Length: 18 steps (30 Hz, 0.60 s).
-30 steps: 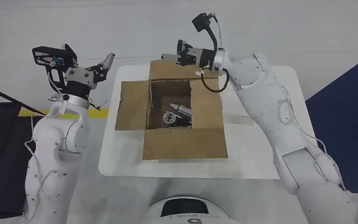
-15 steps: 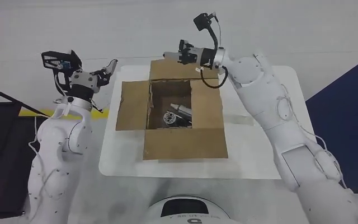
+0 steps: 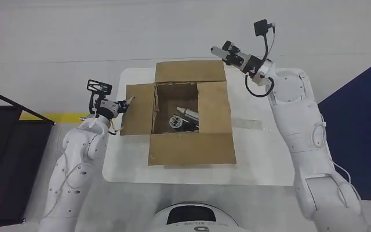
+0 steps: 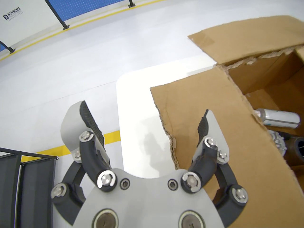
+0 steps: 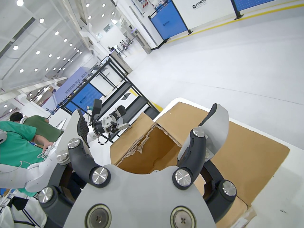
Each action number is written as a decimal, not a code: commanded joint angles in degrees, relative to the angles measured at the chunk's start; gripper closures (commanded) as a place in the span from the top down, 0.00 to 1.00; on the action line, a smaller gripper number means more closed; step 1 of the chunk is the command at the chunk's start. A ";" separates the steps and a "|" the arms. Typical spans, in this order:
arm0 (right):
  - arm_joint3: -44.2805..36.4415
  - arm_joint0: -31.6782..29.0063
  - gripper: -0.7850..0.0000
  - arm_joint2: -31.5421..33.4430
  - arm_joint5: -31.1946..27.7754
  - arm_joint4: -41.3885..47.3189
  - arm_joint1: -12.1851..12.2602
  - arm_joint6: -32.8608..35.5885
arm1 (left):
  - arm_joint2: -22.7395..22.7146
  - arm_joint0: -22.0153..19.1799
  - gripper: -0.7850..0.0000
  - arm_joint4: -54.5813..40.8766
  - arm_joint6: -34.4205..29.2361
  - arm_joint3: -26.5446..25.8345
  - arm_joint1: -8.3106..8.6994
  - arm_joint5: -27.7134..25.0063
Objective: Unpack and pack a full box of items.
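An open cardboard box (image 3: 191, 148) stands on the white table (image 3: 261, 156) with all its flaps spread out. Inside lie a white cylinder (image 3: 188, 111) (image 4: 277, 118), a round toothed part (image 3: 174, 122) (image 4: 276, 141) and a dark item (image 3: 192, 124). My left gripper (image 3: 123, 106) (image 4: 144, 119) hovers open and empty at the outer edge of the box's left flap (image 4: 213, 124). Off the far right corner of the back flap (image 5: 247, 148), my right gripper (image 3: 219, 52) (image 5: 148, 117) is open and holds nothing. In the right wrist view, the left gripper (image 5: 114, 123) appears across the box.
A pale strip (image 3: 249, 123) lies on the table to the right of the box. A black rack (image 3: 11, 133) (image 4: 23, 179) stands on the floor left of the table. The table has bare room on its right side and along its front edge.
My left arm has dropped down and in toward the box's left flap. My right arm has drawn back to the right, off the back flap. Both grippers stay open.
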 commanded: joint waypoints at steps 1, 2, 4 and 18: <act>-0.64 -1.04 1.00 0.97 1.99 -0.34 0.35 0.81 | 1.11 -0.88 1.00 0.72 -0.71 1.82 -0.09 -0.41; -0.85 -1.64 1.00 1.36 2.95 -0.36 0.51 1.31 | 1.59 -1.43 1.00 0.74 -1.25 2.75 -0.16 -0.35; -1.25 -2.75 1.00 2.06 4.18 0.64 0.79 2.65 | 2.77 -2.58 1.00 1.94 -1.74 4.11 -0.29 -0.22; -0.09 -8.91 1.00 5.84 13.14 5.02 2.48 9.68 | 4.86 -7.03 1.00 1.01 -0.59 6.95 -1.03 1.59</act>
